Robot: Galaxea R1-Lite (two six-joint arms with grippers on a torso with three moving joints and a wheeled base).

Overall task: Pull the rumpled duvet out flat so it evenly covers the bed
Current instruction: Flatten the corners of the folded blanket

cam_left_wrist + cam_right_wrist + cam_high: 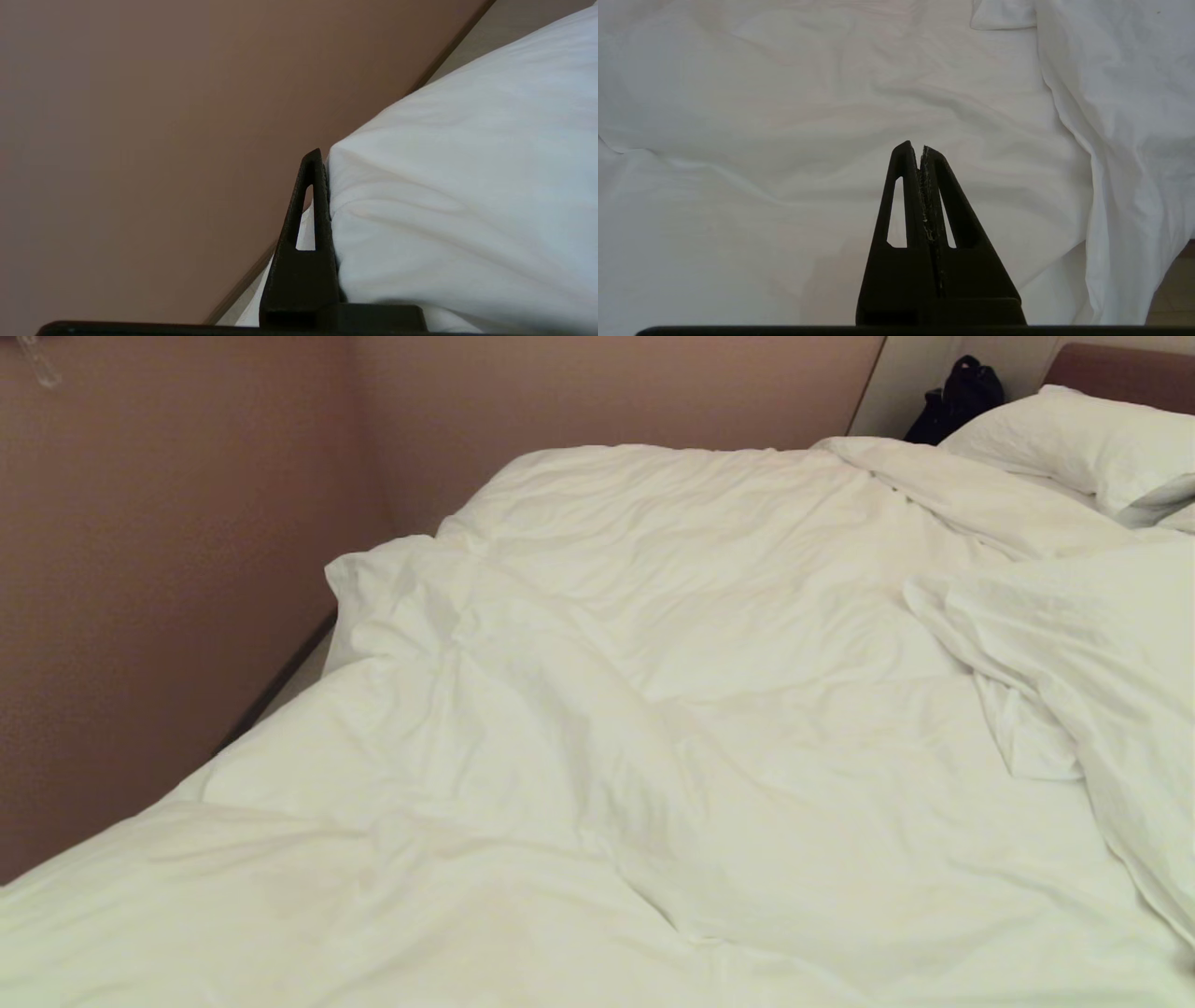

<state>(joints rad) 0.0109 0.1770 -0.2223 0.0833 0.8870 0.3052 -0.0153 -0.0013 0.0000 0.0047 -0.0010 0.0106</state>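
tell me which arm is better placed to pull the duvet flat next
Left, probably. The left gripper is shut on the duvet by the wall. The right gripper is shut on nothing, above the bedding.

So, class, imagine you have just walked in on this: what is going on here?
A two-armed robot is making a bed. Its left gripper is shut on a bunched fold of the white duvet at the side next to the pinkish wall. The right gripper is shut and empty, poised over the bedding. The duvet is spread over most of the bed but wrinkled, with a part folded over on the robot's right, near the pillows.
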